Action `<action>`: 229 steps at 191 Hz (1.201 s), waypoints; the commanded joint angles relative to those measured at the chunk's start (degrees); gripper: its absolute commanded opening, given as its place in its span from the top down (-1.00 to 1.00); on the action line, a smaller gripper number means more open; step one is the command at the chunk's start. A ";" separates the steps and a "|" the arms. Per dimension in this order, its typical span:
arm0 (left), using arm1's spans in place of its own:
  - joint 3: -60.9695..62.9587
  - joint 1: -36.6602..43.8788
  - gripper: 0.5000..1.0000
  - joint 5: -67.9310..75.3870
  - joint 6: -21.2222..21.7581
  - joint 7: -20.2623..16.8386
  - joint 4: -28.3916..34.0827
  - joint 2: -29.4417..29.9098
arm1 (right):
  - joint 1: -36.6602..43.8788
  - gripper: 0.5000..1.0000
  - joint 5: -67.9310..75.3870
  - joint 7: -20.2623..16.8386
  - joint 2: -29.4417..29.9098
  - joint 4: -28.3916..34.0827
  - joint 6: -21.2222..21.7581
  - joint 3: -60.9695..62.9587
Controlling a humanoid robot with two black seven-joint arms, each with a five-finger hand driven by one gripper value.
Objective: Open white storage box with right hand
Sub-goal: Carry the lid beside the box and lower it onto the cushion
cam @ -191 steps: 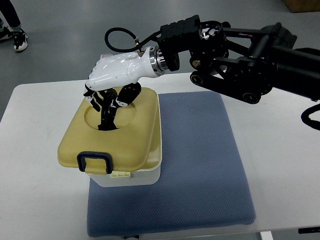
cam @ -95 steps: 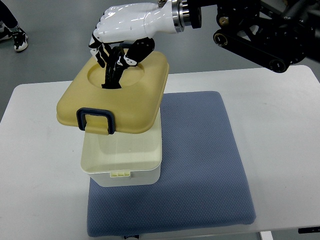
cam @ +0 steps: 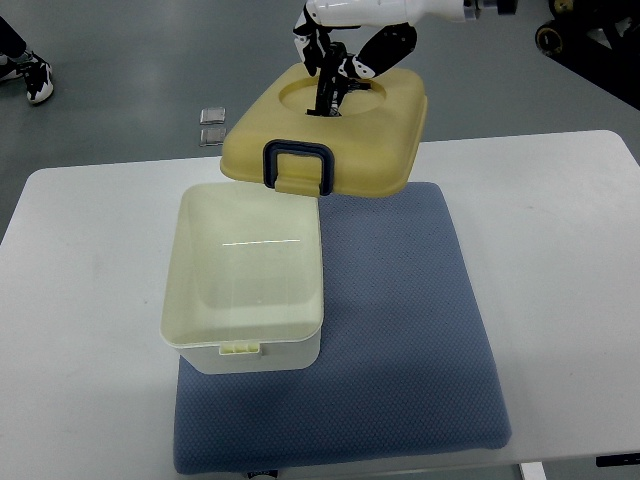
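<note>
The right hand (cam: 345, 30) reaches in at the top of the view, its fingers (cam: 330, 75) closed on the grip in the round recess of the yellow lid (cam: 330, 135). The lid hangs in the air above the table's (cam: 80, 300) far edge, tilted, its dark latch (cam: 297, 165) facing the camera. The white box (cam: 245, 280) stands open on the left edge of the blue mat (cam: 400, 320). Beyond the table, two small squares (cam: 211, 123) lie on the floor (cam: 120, 80), and a shoe (cam: 38, 78) shows at the far left.

Right hand (cam: 345, 40) w/ yellow lid (cam: 330, 135) above open white box (cam: 248, 285).
</note>
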 commanded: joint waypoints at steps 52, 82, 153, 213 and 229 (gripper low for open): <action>0.00 0.00 -1.00 0.00 0.01 0.00 0.00 0.00 | -6.53 1.00 -1.96 0.13 -3.99 -2.11 -6.92 -3.39; 0.00 0.00 -1.00 0.00 0.01 0.00 0.00 0.00 | -9.25 1.00 -2.58 0.21 -3.82 -6.24 -9.73 -3.39; 0.00 0.00 -1.00 0.00 0.01 0.00 0.00 0.00 | -14.88 1.00 -2.58 0.13 -1.10 -11.69 -14.56 -4.01; 0.00 0.00 -1.00 0.00 0.01 0.00 0.00 0.00 | -18.40 1.00 -2.58 0.13 1.89 -15.73 -16.06 -4.27; 0.00 0.00 -1.00 0.00 0.01 0.00 0.00 0.00 | -18.92 1.00 -2.58 0.13 2.16 -16.26 -16.06 -4.27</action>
